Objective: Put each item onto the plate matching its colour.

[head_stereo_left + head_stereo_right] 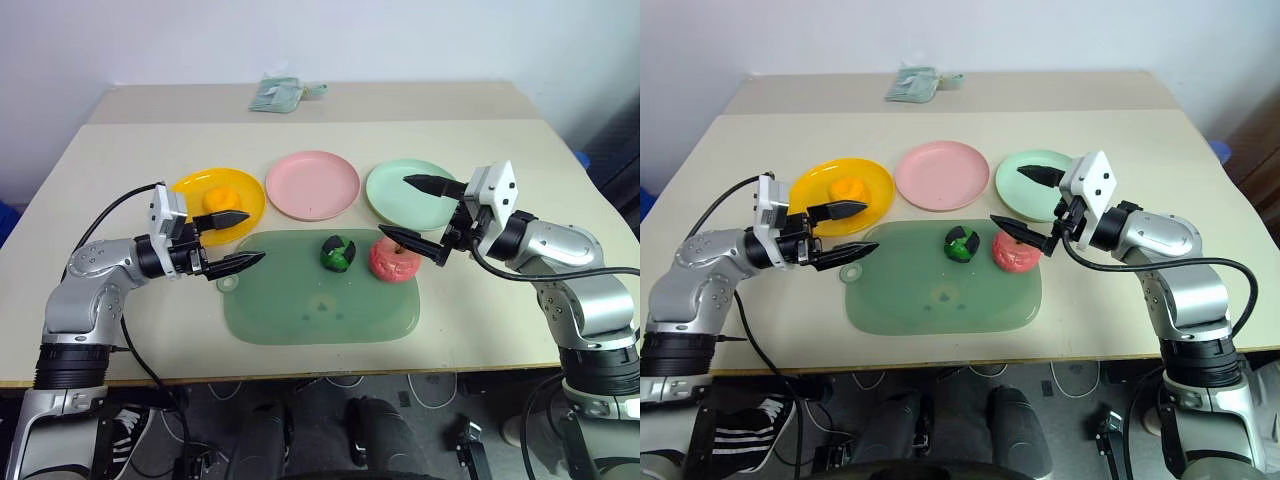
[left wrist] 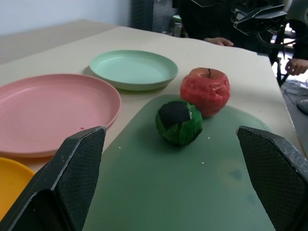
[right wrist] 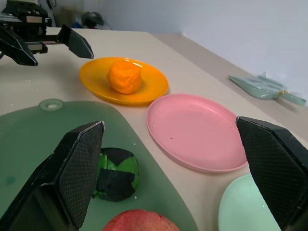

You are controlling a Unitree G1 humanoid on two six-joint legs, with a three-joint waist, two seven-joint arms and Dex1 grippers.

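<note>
The fruit (image 1: 219,197) sits on the leftmost plate (image 1: 190,186); ball (image 1: 338,253) and apple (image 1: 395,260) (side by side) lie on the mat (image 1: 300,310).

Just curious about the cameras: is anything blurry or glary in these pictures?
Left wrist view: the hand's own fingers loom large and soft, the background beyond the table dark. Right wrist view: soft glare on the orange plate. Left eye view: even light, faint shadows under the plates.

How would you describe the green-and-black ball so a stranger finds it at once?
Find the translucent green cutting mat on the table's near half. On its far part two toy foods sit side by side. The green-and-black ball is the lumpy, darker one, on the robot's left of the red apple.
</note>
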